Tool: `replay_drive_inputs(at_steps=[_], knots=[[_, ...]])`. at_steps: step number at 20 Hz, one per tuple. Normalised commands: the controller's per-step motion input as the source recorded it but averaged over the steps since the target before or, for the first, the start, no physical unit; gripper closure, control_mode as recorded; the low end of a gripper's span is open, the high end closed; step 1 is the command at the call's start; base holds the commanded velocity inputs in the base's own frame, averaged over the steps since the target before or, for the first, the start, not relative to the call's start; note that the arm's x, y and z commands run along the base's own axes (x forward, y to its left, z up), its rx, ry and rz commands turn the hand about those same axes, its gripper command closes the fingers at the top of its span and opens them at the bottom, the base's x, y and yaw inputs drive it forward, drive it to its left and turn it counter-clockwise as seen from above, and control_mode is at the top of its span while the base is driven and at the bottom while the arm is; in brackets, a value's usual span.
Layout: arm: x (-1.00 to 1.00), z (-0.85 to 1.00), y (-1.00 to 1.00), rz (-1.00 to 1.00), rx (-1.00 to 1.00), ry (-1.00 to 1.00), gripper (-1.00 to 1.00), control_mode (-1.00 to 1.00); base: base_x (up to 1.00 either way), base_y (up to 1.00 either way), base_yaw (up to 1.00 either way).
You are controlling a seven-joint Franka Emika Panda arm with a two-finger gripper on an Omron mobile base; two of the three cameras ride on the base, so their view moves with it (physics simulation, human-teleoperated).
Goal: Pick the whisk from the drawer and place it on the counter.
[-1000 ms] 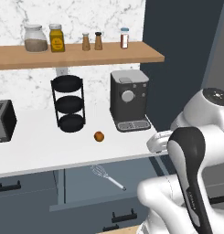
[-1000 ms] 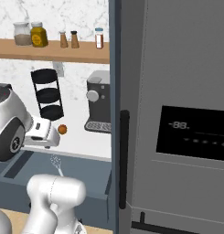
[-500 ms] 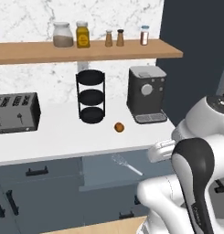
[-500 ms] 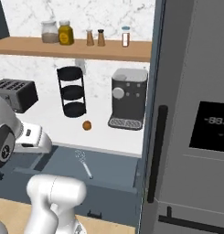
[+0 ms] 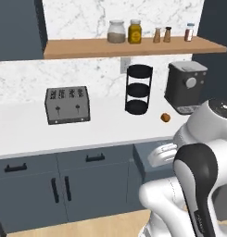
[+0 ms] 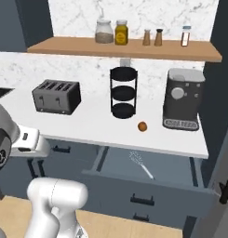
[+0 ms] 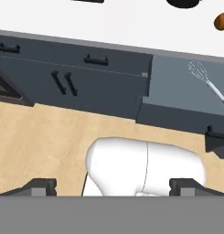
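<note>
The whisk [image 6: 141, 163] [image 7: 205, 81] lies flat on the floor of the open drawer [image 6: 173, 168] [image 7: 170, 87], wire head toward the counter. The drawer juts out below the white counter [image 6: 87, 122] [image 5: 110, 126]; in the left base view my arm covers most of the drawer [image 5: 141, 159]. My gripper [image 7: 112, 186] is open, its two dark fingertips [image 7: 40, 185] far apart with nothing between them. It hangs above the wooden floor, well left of the drawer and away from the whisk.
On the counter stand a toaster [image 5: 67, 105], a black tiered rack [image 5: 139, 90], a coffee machine [image 5: 186, 87] and a small orange fruit [image 6: 142, 126]. A wooden shelf [image 5: 133, 46] carries jars. Closed cabinet doors [image 7: 63, 82] sit left of the drawer; the dark fridge [image 6: 222, 107] stands right.
The whole scene has slid to the right in both base views, so the camera moved with the base; the toaster is now fully in view. The whisk still lies in the drawer.
</note>
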Motion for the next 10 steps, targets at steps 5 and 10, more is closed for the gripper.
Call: replay_drive_inputs(at_steps=[5, 10], knots=[[0.0, 0.0, 0.0, 0.0, 0.0, 0.0, -1.0, 1.0, 0.0, 1.0, -0.5], [0.0, 0.0, 0.0, 0.0, 0.0, 0.0, -1.0, 1.0, 0.26, 0.89, -0.69]])
